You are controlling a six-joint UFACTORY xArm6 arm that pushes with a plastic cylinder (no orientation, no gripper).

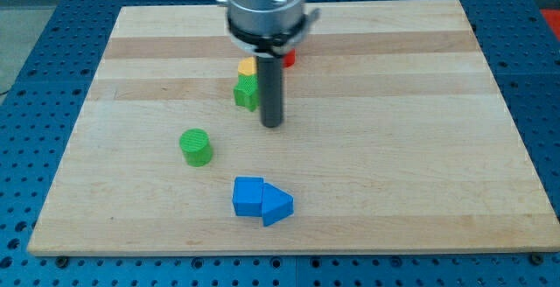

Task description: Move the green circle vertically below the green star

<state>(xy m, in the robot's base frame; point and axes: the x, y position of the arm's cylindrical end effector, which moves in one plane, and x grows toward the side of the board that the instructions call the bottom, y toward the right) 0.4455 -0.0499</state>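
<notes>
The green circle (196, 146) is a short green cylinder on the wooden board, left of centre. The green star (246, 92) lies above and to the right of it, partly hidden behind my rod. A yellow block (248, 66) touches the star's top edge. My tip (272, 124) rests on the board just right of and slightly below the green star, and up and to the right of the green circle, well apart from it.
A red block (289, 57) shows just behind the rod, mostly hidden. A blue cube (248, 196) and a blue triangular block (277, 206) touch each other near the board's bottom edge. The board (420, 147) lies on a blue perforated table.
</notes>
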